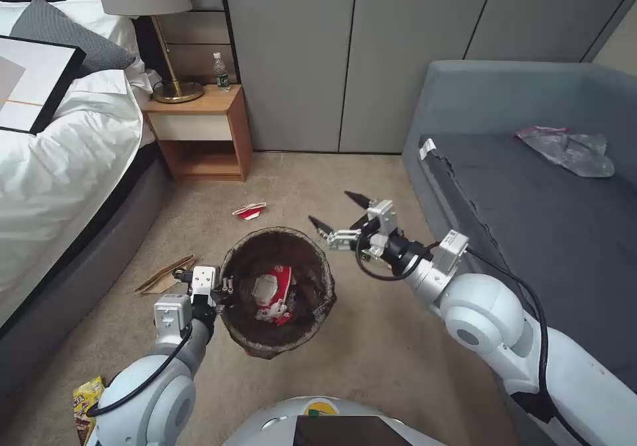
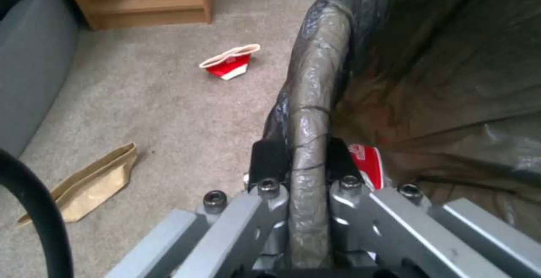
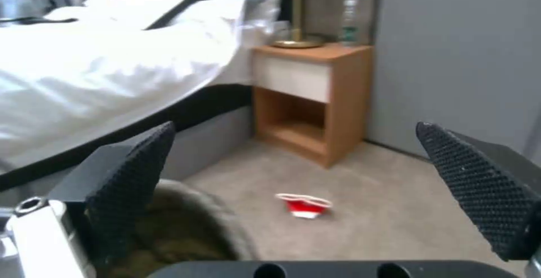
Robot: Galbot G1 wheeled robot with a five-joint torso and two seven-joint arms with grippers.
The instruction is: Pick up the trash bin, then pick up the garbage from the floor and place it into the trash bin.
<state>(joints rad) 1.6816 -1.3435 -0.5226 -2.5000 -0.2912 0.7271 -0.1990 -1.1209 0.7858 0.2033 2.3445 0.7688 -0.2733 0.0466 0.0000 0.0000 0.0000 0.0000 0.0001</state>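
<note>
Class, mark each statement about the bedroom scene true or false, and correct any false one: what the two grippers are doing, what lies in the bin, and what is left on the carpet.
1. The left gripper is clamped on the rim of the trash bin. True.
2. The right gripper holds a red-white carton. False: its fingers are spread and hold nothing, beside the bin's far right rim.
3. A red-white carton lies inside the bin. True.
4. The carpet is free of litter. False: another red-white carton, a tan cardboard piece and a yellow snack wrapper lie on it.
5. The bottle lies on the floor. False: it stands on the nightstand.
</note>
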